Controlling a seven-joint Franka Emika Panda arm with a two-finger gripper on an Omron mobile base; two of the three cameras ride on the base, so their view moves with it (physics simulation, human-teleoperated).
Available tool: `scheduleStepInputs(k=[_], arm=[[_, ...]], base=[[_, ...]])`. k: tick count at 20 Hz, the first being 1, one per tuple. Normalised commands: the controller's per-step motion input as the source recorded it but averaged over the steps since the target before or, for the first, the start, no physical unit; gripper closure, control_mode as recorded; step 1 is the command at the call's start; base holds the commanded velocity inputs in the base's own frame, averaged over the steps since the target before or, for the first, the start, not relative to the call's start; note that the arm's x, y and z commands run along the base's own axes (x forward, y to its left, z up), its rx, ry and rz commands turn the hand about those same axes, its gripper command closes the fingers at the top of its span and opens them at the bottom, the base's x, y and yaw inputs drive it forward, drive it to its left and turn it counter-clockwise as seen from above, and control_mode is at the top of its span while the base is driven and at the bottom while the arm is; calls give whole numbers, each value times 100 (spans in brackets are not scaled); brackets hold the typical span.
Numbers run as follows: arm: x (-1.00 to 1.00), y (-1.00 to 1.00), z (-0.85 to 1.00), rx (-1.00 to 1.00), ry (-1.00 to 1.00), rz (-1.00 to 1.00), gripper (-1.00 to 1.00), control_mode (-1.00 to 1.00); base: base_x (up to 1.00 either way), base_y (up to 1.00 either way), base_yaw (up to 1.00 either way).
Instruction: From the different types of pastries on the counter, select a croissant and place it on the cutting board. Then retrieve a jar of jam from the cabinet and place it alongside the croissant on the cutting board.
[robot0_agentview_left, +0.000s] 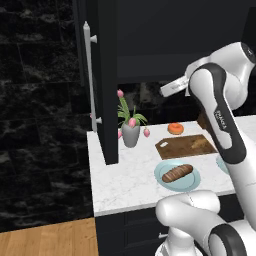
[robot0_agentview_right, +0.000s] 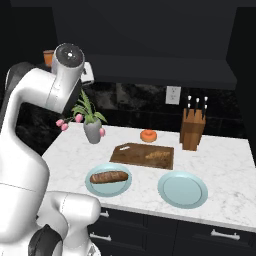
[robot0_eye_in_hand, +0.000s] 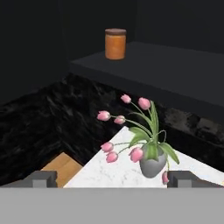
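The small lumpy golden-tan croissant (robot0_agentview_right: 158, 155) already lies on the flat dark-brown wooden cutting board (robot0_agentview_right: 132, 155), so the step in hand looks to be fetching the small orange-red cylindrical jar of jam (robot0_eye_in_hand: 115, 43), which stands upright on the dark shelf of the tall black cabinet (robot0_agentview_left: 107, 95), whose door hangs open. The two-finger gripper (robot0_eye_in_hand: 112, 179) holds nothing, its dark tips spread wide, and faces the jar from well apart, above a grey vase of pink tulips (robot0_eye_in_hand: 151, 162). Next it likely must rise and reach in until the tips straddle the jar.

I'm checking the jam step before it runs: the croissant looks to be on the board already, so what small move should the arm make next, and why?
Probably ease the tool forward and up toward the jar of jam. The croissant lies on the cutting board, the cabinet door stands open, and the jar sits upright on the shelf, beyond the open fingers and above the tulip vase.
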Motion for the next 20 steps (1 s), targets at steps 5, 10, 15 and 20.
scheduleStepInputs(k=[5,10,15,20], arm=[[28,29,24,0,-11,18,-100,-100],[9,21,10,0,-5,17,-100,-100],[0,6,8,0,0,1,-100,-100],[23,0,33,1,0,0,-100,-100]], base=[[0,0,0],[0,0,0],[0,0,0],[0,0,0]])
